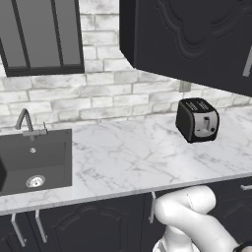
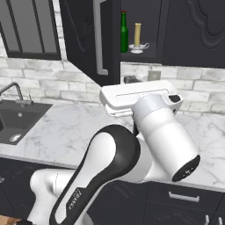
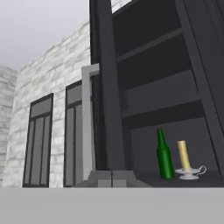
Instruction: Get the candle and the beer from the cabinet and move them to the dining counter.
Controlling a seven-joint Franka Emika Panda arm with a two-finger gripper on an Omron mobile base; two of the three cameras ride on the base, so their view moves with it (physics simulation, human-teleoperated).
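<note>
While the pincer is closed on nothing, the beer (image 3: 164, 156) and candle (image 3: 184, 155) stand ahead in the cabinet (image 3: 175, 87).

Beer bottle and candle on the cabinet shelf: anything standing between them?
Nothing. In the hand view the beer bottle and the candle stand side by side on the bottom shelf of the open cabinet, with a bare gap between them.

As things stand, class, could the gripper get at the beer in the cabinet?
Probably yes. The cabinet door is swung open, and the beer stands at the shelf's front beside the candle, nothing before it. The shut gripper would have to open first.
</note>
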